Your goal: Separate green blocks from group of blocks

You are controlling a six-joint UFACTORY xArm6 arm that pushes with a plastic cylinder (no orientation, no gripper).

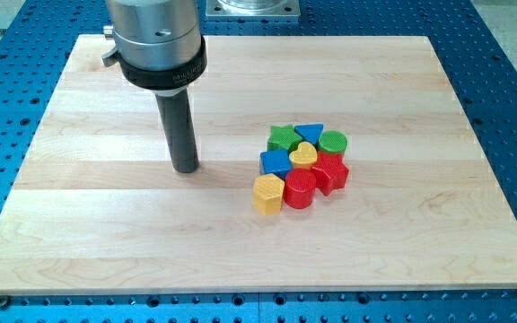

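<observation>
The tip [185,168] is set on the table [97,233], well left of the green star block [283,137]. The green round block [333,142] is packed at the cluster's right. No hand is seen; nothing is held

Pretty clearly a robotics lab bench: a pale wooden board [240,224] is laid on a blue metal table [510,90] drilled with a regular grid of mounting holes, and a grey machined mounting plate [252,7] is seen at the view's top.

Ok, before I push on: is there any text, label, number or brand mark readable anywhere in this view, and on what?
None: no readable text in the camera view.
My tip and its metal collar: no markings.
Wooden board: plain.
Green blocks and the others in the cluster: no print.
</observation>
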